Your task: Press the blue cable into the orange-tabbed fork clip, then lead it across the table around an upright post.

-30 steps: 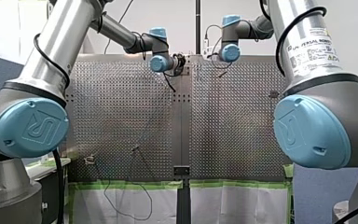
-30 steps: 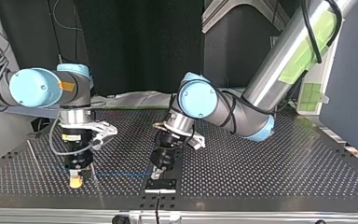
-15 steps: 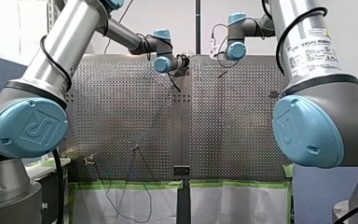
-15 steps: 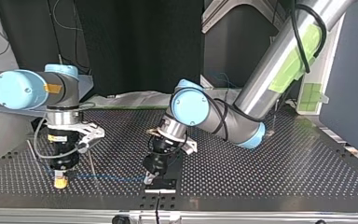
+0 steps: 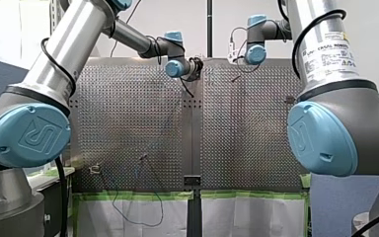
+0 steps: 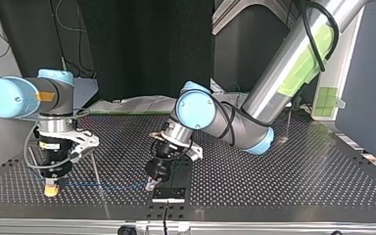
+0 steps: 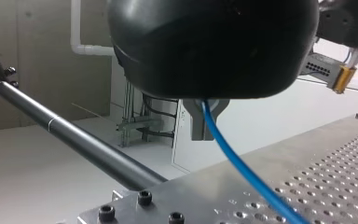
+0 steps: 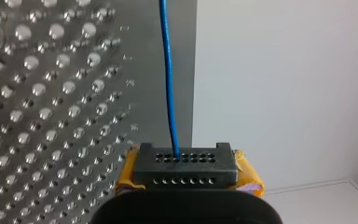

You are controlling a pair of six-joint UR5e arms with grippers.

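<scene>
Legible marking occurs in the front view only.

1. A white label (image 5: 328, 49) wraps the silver tube of my right arm (image 5: 343, 94). Its heading reads "UNIVERSAL ROBOTS". The smaller lines printed beneath the heading are too fine to read.
2. The left joint cap (image 5: 28, 136), blue, on my left arm (image 5: 66, 47), carries the embossed "UR" logo.
3. The right joint cap (image 5: 321, 140), blue, on my right arm, carries the same "UR" logo, seen at an angle.
</scene>
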